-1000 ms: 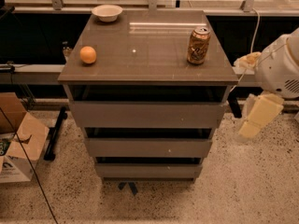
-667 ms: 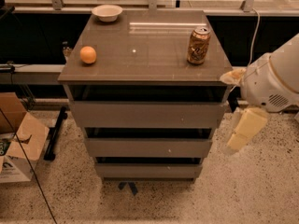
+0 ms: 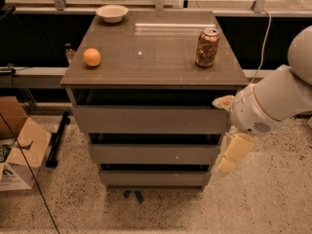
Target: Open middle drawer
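Note:
A grey three-drawer cabinet stands in the middle of the camera view. The middle drawer (image 3: 155, 154) is a plain flat grey front between the taller top drawer (image 3: 151, 120) and the narrower bottom drawer (image 3: 155, 178). All three fronts sit roughly flush, with a dark gap above each. My gripper (image 3: 230, 155) hangs from the white arm (image 3: 273, 104) at the cabinet's right side. Its pale fingers point down beside the right end of the middle drawer front. I cannot tell whether it touches the drawer.
On the cabinet top (image 3: 156, 48) are an orange (image 3: 91, 57) at the left, a soda can (image 3: 207, 47) at the right and a white bowl (image 3: 111, 12) at the back. A cardboard box (image 3: 17, 145) lies on the speckled floor at the left.
My arm and gripper have moved left and lower, from beside the top drawer's right edge to the right end of the middle drawer. The drawers have not moved.

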{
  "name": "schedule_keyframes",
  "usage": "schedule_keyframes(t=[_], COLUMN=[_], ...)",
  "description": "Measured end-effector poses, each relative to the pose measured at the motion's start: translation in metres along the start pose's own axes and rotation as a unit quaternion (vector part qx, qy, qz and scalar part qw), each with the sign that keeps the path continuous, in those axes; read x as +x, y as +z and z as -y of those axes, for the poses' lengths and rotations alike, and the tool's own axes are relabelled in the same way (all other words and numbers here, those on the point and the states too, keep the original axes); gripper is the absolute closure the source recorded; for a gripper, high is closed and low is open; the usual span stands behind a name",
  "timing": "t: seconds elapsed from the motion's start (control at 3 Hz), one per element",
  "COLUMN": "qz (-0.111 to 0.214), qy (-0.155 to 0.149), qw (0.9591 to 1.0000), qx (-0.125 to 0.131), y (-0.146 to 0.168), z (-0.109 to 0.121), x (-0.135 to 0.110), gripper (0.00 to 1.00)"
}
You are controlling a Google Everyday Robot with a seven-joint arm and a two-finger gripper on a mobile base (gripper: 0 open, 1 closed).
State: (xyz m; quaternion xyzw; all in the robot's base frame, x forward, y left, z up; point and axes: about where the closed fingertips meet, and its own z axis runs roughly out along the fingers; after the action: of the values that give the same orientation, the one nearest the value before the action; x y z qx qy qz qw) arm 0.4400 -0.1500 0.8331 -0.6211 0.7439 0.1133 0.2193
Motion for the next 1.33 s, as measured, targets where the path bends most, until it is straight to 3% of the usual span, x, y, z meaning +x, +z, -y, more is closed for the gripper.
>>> schedule_keyframes(t=[0.67,1.33], qz=[-0.002,0.026], qy=[0.012,0.026], qw=[0.9994,0.9962], qx=[0.031,0.079], y=[0.022,0.066], z=[0.005,0.022], x=[-0.002,0.007], gripper=[0.00,0.00])
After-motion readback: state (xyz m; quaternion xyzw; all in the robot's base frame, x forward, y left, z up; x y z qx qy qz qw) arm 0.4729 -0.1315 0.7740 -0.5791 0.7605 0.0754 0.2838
